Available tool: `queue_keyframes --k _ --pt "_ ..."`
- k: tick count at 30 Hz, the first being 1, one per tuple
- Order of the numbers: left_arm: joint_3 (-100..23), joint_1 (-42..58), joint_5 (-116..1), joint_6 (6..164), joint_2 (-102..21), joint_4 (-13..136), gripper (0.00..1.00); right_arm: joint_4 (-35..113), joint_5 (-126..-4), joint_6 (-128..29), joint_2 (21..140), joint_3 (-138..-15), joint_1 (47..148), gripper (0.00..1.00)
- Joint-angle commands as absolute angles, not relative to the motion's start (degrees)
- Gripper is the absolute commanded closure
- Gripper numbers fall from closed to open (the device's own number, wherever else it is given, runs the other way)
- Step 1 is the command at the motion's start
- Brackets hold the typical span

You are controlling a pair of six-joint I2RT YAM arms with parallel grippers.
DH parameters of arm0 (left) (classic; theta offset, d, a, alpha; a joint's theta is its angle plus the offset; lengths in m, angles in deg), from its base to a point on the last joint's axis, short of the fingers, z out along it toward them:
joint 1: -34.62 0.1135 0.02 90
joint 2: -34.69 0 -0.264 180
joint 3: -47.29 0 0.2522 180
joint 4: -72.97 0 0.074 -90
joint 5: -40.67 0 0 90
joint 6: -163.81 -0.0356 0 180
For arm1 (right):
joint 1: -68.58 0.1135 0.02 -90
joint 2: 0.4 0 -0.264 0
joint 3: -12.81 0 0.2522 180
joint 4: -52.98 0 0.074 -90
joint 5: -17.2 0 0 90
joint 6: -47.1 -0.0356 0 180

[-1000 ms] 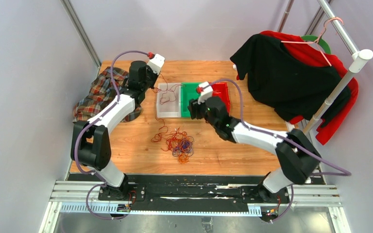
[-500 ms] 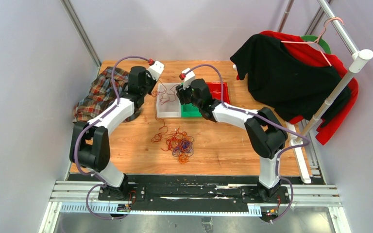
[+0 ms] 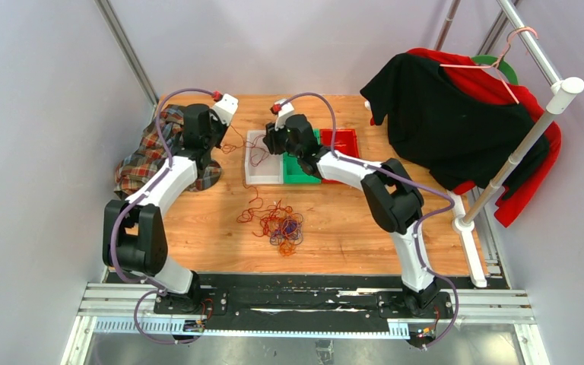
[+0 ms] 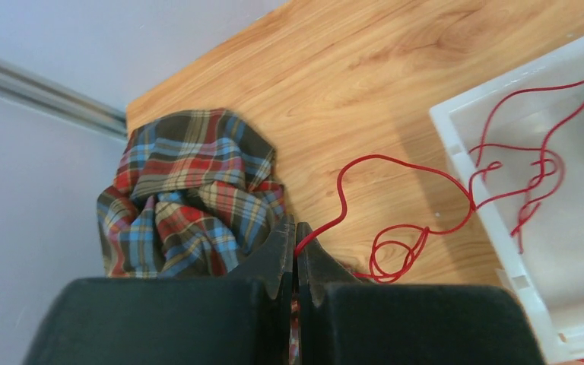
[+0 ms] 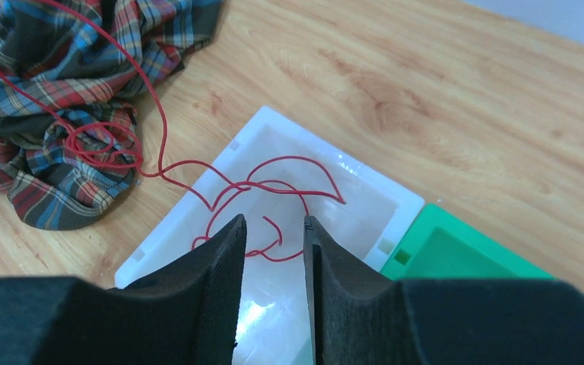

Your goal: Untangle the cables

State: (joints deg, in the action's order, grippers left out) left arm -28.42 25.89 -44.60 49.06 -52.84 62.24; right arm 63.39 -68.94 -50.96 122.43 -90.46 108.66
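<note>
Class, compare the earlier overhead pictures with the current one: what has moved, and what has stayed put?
The right gripper swung left from over the green bin to above the white bin, jaws narrowing but still apart. The left gripper, shut on the red cable, drew left toward the plaid cloth. The cable tangle and hung clothes stayed put.

No readable text, labels, brands, numbers or signs on anything visible.

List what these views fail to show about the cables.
- Left wrist view: red cable end, pinched out of sight inside the left gripper.
- Right wrist view: whether the right gripper touches that cable; it covers part of the white tray.
- Top view: tangled pile strands, too thin to count.
</note>
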Motion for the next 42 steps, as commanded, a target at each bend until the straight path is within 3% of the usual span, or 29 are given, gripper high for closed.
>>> queue_keyframes --k 1,15,31,42 --pt "-29.06 25.58 -50.27 51.58 -50.95 61.85 1.0 60.59 -66.68 -54.31 124.84 -93.31 107.96 0.67" --pt "-39.43 15.71 -51.96 54.48 -60.78 57.05 0.99 61.64 -68.91 -53.5 111.92 -80.39 105.24 0.71" --pt "-43.74 12.45 -48.24 57.0 -74.53 59.9 1.0 72.93 -74.43 -58.7 83.47 -47.09 102.9 0.73" --pt "-41.73 10.27 -43.94 51.87 -75.68 61.4 0.99 72.97 -74.38 -61.72 74.73 -40.08 102.94 0.74"
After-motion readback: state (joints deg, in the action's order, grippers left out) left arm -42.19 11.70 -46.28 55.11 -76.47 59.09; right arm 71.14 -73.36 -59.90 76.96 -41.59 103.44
